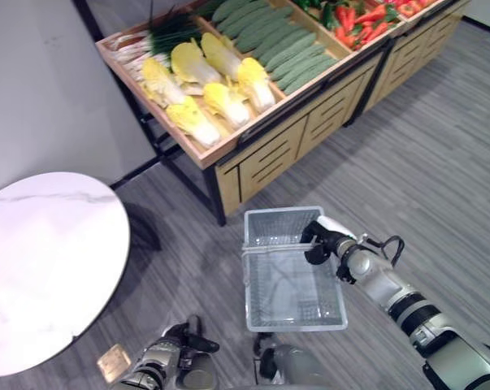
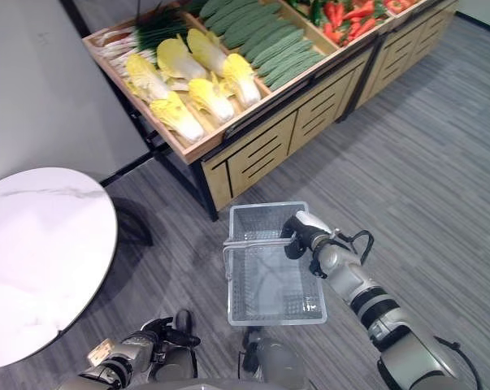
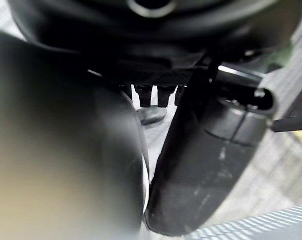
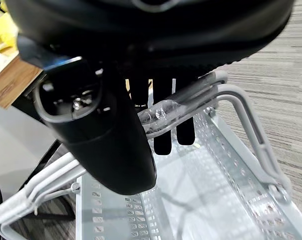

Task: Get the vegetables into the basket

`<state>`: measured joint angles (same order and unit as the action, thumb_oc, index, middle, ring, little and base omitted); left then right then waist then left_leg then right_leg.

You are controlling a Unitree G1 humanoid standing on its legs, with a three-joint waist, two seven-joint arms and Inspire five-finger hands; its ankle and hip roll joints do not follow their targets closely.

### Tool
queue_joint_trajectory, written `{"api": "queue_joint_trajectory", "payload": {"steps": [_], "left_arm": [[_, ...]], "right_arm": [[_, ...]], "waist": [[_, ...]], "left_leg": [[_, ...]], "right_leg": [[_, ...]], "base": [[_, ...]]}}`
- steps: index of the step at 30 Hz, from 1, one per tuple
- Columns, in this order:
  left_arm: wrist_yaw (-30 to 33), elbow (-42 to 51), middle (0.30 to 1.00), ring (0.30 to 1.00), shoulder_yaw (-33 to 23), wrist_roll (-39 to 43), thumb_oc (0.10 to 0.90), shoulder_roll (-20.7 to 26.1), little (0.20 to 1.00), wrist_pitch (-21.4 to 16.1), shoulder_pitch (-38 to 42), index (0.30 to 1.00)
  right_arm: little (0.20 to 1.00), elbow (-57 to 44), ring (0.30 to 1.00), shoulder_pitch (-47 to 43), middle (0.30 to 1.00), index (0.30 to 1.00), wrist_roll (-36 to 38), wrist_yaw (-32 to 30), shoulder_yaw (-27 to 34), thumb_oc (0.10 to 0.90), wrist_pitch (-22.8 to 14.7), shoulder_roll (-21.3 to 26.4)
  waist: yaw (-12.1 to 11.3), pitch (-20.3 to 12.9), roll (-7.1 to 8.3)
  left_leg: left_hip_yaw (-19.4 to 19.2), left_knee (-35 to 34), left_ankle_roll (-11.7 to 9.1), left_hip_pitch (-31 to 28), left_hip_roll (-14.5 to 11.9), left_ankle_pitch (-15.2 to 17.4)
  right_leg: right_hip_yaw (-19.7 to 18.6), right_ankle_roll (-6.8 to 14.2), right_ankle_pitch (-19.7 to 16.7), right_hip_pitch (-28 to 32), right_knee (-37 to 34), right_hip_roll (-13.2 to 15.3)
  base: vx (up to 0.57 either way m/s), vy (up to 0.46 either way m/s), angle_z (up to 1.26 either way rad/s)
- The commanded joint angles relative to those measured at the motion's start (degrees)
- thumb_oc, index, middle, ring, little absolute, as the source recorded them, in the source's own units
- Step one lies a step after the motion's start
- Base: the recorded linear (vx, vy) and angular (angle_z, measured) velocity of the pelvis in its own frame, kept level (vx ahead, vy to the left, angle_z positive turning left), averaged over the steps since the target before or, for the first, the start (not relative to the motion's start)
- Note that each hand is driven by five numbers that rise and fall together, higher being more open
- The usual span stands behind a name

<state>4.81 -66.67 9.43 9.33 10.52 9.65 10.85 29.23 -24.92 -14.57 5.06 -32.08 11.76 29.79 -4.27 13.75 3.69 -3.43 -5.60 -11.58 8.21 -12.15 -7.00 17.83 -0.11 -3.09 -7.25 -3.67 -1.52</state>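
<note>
Nearest, low at the robot's left side, the left hand (image 1: 184,340) hangs close to the body above the grey carpeted floor (image 1: 440,179); its fingers are spread open. Beside it on the floor lies a small tan square object (image 1: 114,362), just off the rim of a round white marble tabletop (image 1: 41,260) that stands at the robot's left.

In front of the body, a grey perforated plastic basket (image 1: 293,288) hangs above the floor with nothing in it. Its paired handles (image 4: 206,95) are raised and brought together over the basket's far half. The right hand (image 1: 319,239) reaches in from the right and holds those handles: in the right wrist view its dark fingers (image 4: 161,135) curl over and round the bars, with the thumb (image 4: 105,145) on the near side.

Farther off, past the basket, stands a wooden produce stand (image 1: 293,138) with slatted front panels and a tilted top tray split into compartments. The vegetables all lie there, well apart from the basket: yellow napa cabbages (image 1: 204,85) in the nearest compartment, green onions (image 1: 159,36) behind them, cucumbers (image 1: 281,41) in the next compartment to the right, and red and green peppers (image 1: 358,16) farther right.
</note>
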Motion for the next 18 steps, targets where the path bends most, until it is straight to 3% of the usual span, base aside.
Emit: {"api": "queue_joint_trajectory", "payload": {"steps": [1, 4, 6, 8, 18], "left_arm": [[0.5, -1.6, 1.0, 1.0, 2.9, 0.9, 0.9, -0.8, 1.0, -0.4, -2.0, 1.0], [0.3, -1.5, 1.0, 1.0, 2.5, 0.9, 0.9, -0.5, 1.0, -0.3, -2.4, 1.0], [0.1, -2.0, 1.0, 1.0, 3.1, -0.5, 0.9, 1.0, 1.0, -0.3, -2.0, 1.0], [0.1, -2.0, 1.0, 1.0, 3.2, -0.9, 0.9, 1.5, 1.0, -0.3, -1.7, 1.0], [0.1, -1.2, 1.0, 1.0, 2.8, -1.4, 0.9, 2.3, 1.0, -0.6, -0.9, 1.0]], "right_arm": [[0.3, -4.7, 0.3, -7.7, 0.3, 0.3, 3.2, -3.4, 2.5, 0.4, -5.7, 0.5], [0.3, -5.1, 0.3, -7.1, 0.3, 0.3, 3.2, -2.9, 2.8, 0.4, -5.7, 0.0], [0.3, -4.1, 0.3, -5.9, 0.3, 0.3, 3.7, -2.6, 2.9, 0.4, -5.2, -1.6], [0.3, -3.7, 0.3, -5.8, 0.3, 0.3, 3.6, -2.6, 3.0, 0.4, -5.0, -2.1], [0.3, -5.3, 0.3, -3.8, 0.3, 0.3, 2.2, -2.4, 5.6, 0.4, -4.3, -1.8]], "waist": [[-0.8, -1.9, -0.07], [-0.6, -2.2, -0.21], [-0.4, -2.4, 0.76], [-0.2, -2.5, 1.19], [1.8, -2.3, 1.64]], "left_leg": [[8.5, 4.7, 2.2, 2.7, 1.8, -1.4], [7.9, 5.5, 2.8, 1.3, 2.6, 0.3], [5.4, 5.2, 5.5, -0.8, 5.3, 2.3], [4.1, 5.0, 6.5, -1.3, 6.2, 2.9], [-1.0, 9.1, 9.4, -1.4, 10.2, 7.7]], "right_leg": [[-7.4, 6.9, 3.9, 8.9, 3.1, 6.8], [-8.9, 7.1, 4.3, 9.2, 3.7, 7.5], [-12.8, 8.2, 3.8, 7.4, 5.1, 10.0], [-14.3, 8.9, 3.5, 6.4, 5.5, 10.8], [-19.0, 11.5, 0.9, 3.1, 6.8, 13.9]], "base": [[0.1, 0.092, -0.88], [0.07, 0.212, -1.23], [0.13, 0.45, -1.01], [0.05, 0.232, -0.72], [0.02, 0.143, -0.22]]}}
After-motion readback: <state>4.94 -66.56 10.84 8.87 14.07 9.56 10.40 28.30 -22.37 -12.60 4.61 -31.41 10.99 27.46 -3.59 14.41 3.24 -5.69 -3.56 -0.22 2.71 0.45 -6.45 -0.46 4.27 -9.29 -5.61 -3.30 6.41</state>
